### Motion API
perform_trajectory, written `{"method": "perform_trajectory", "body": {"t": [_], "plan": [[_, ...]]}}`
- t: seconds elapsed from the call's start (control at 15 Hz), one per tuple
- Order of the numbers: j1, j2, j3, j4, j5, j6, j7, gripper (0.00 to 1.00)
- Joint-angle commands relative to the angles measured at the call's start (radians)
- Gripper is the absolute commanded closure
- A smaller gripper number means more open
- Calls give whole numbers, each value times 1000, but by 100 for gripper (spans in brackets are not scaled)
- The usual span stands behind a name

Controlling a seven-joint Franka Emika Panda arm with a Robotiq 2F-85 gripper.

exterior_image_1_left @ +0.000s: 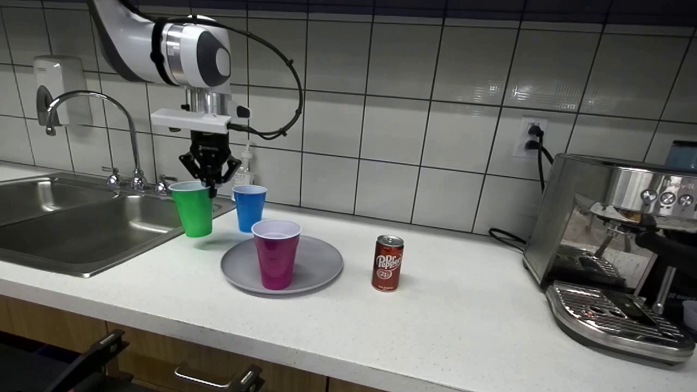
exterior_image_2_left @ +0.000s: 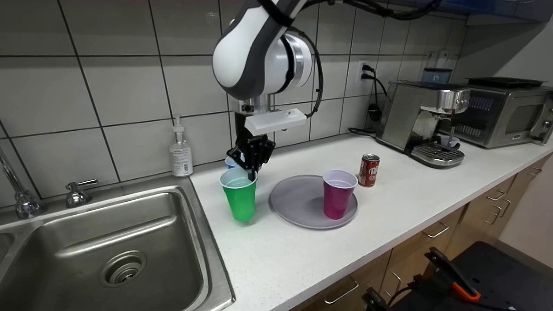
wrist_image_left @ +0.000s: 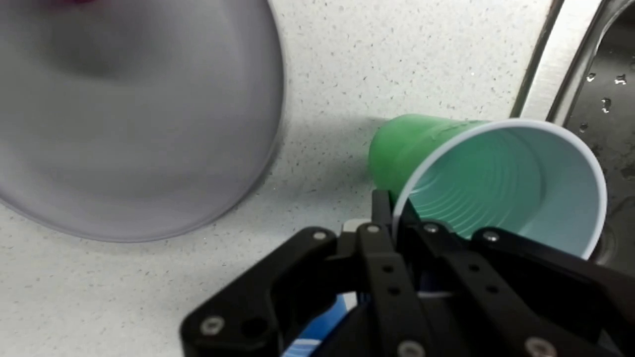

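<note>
A green cup [exterior_image_1_left: 193, 215] with a white rim hangs slightly tilted, its base just over the counter near the sink, a faint shadow beneath it. My gripper [wrist_image_left: 395, 210] is shut on the rim of this green cup [wrist_image_left: 404, 144], one finger inside and one outside. Behind the gripper stands a blue cup [exterior_image_1_left: 250, 209], mostly hidden in the wrist view, where a piece of the blue cup [wrist_image_left: 320, 320] shows under the linkage. A magenta cup [exterior_image_1_left: 276, 261] stands upright on a grey plate [exterior_image_1_left: 321, 267]. Right of the plate is a red Dr Pepper can [exterior_image_1_left: 387, 267].
The steel sink [exterior_image_2_left: 196, 242] and its curved faucet [exterior_image_1_left: 130, 130] are close beside the green cup. A soap bottle [exterior_image_2_left: 180, 151] stands against the tiled wall. An espresso machine [exterior_image_1_left: 615, 245] occupies the counter's far end, with a microwave-like oven [exterior_image_2_left: 510, 112] past it.
</note>
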Motion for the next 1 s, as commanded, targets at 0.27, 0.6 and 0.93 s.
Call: {"method": "perform_trajectory", "body": {"t": [0.27, 0.6, 0.93], "plan": [[-103, -174, -39, -116, 90, 35, -54, 99], [-160, -211, -85, -133, 144, 33, -109, 99], [-204, -205, -127, -118, 190, 25, -163, 99]]}}
